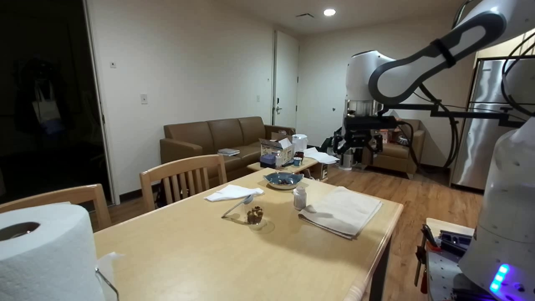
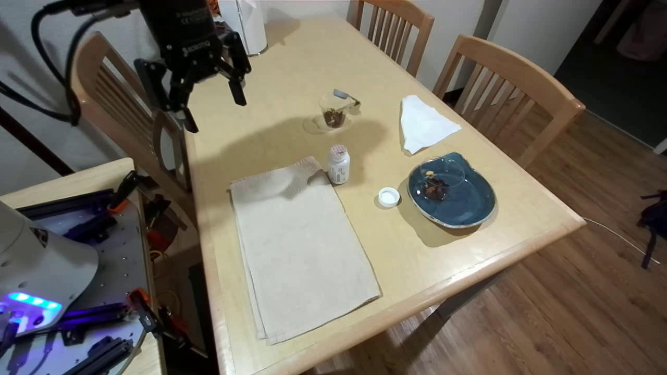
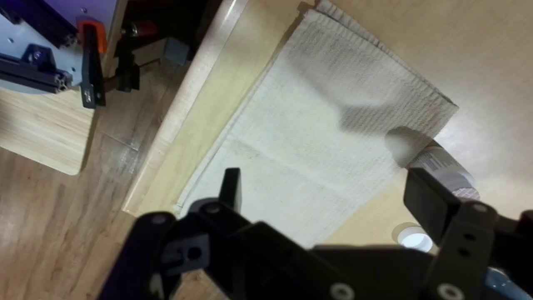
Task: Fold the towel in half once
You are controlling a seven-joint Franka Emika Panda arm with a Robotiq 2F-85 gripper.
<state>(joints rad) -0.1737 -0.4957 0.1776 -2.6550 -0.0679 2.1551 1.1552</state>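
Note:
The towel, an off-white rectangular cloth, lies flat on the table near its edge on the robot base side. It shows in both exterior views (image 1: 345,211) (image 2: 307,250) and fills the middle of the wrist view (image 3: 316,137). Offset edges along its sides show more than one layer. A faint crease crosses it. My gripper is open and empty, with its fingers wide apart in the wrist view (image 3: 327,183). It hangs well above the table, apart from the towel, in both exterior views (image 1: 358,148) (image 2: 215,108). The towel's underside is hidden.
A white bottle (image 2: 338,166) stands right beside the towel's edge, with a white cap (image 2: 388,197) nearby. A blue dish (image 2: 477,200), a clear cup with brown bits (image 2: 334,112), a white napkin (image 2: 427,125) and a paper roll (image 1: 46,255) also stand or lie on the table.

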